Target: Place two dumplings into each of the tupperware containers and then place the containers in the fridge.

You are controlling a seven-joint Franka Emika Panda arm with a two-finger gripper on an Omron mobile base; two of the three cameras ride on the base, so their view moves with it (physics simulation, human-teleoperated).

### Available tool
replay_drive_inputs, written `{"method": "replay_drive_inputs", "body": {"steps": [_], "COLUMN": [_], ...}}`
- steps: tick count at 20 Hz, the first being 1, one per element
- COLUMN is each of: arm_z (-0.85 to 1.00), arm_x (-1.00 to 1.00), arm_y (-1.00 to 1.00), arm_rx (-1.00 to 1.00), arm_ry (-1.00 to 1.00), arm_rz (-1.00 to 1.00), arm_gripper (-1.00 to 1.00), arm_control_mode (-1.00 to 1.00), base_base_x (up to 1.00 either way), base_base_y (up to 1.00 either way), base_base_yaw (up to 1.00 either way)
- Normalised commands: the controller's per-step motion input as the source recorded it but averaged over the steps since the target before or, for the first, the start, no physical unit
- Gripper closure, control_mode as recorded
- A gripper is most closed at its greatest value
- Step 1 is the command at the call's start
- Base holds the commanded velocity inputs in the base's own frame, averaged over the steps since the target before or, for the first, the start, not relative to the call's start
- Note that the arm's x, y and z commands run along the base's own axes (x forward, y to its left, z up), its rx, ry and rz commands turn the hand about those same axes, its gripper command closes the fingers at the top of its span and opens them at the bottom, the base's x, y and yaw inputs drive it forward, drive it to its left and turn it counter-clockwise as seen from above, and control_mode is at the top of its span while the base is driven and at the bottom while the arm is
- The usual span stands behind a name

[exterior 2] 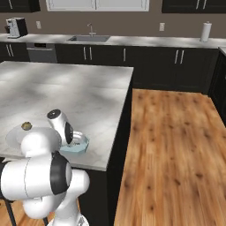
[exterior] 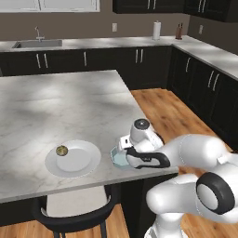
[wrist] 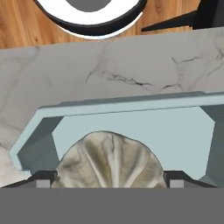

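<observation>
free: marble island top [exterior: 56,102] wide open toward the far side | obstacle: pale plate [exterior: 81,160] with one dumpling [exterior: 62,150], left of the light blue container [exterior 2: 78,148] | chair [exterior: 74,216] below the near edge

A: Where's the tupperware container [exterior: 117,158]?
B: On the island counter [exterior: 69,107], at its front edge near the front right corner. A dumpling [wrist: 110,161] sits in it, between the gripper [wrist: 110,181] fingertips.
A: And the plate [exterior: 79,160]?
B: Left of the container, also near the front edge. A second dumpling [exterior: 62,150] on its left part. Chair [exterior: 74,214] below the front edge, under the plate.
</observation>
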Motion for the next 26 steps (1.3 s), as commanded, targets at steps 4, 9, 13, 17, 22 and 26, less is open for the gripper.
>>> {"method": "replay_drive_inputs", "body": {"steps": [4, 9, 13, 17, 22, 26], "arm_z": [0.00, 0.00, 0.02, 0.29, 0.78, 1.00], "arm_x": [0.18, -0.02, -0.14, -0.30, -0.58, -0.66], "arm_y": [-0.11, 0.00, 0.00, 0.00, 0.00, 0.09], "arm_rx": [0.00, 0.00, 0.00, 0.00, 0.00, -0.02], "arm_ry": [0.01, 0.01, 0.01, 0.00, -0.04, -0.09], "arm_rz": [-0.01, -0.03, -0.07, -0.08, -0.06, 0.12], "arm_gripper": [-1.00, -1.00, -1.00, -1.00, -1.00, -1.00], "arm_control_mode": [-1.00, -1.00, -1.00, -1.00, -1.00, -1.00], "base_base_x": [0.00, 0.00, 0.00, 0.00, 0.00, 0.00], "base_base_y": [0.00, 0.00, 0.00, 0.00, 0.00, 0.00], "base_base_yaw": [0.00, 0.00, 0.00, 0.00, 0.00, 0.00]}}
